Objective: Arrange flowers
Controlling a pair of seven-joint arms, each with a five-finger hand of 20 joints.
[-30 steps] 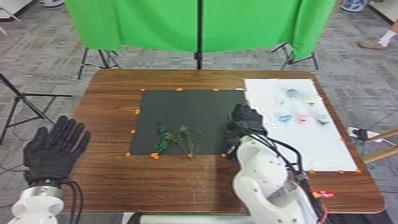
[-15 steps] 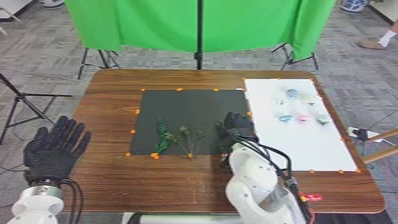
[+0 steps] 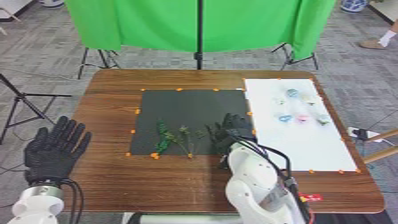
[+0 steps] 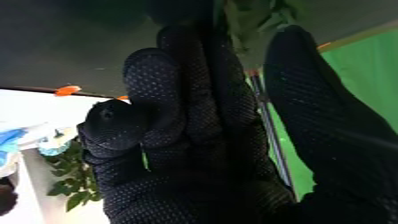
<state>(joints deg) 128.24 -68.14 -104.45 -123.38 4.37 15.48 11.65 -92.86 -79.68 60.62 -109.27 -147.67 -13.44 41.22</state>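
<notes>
My right hand [image 3: 233, 132] is nearer me and farther in over the black mat [image 3: 187, 107] than a moment ago, thumb parted from nearly straight fingers, grasping a green stem; I judge I'm setting it down by the other greenery. A dense, feathery sprig [image 3: 162, 138] and wiry, branching stems [image 3: 187, 140] lie on the mat. Right of it, small ruffled blooms [image 3: 302, 118] rest on a smooth white sheet [image 3: 311, 147]. Left of it, my textured left hand [image 3: 53, 152] lies relaxed.
</notes>
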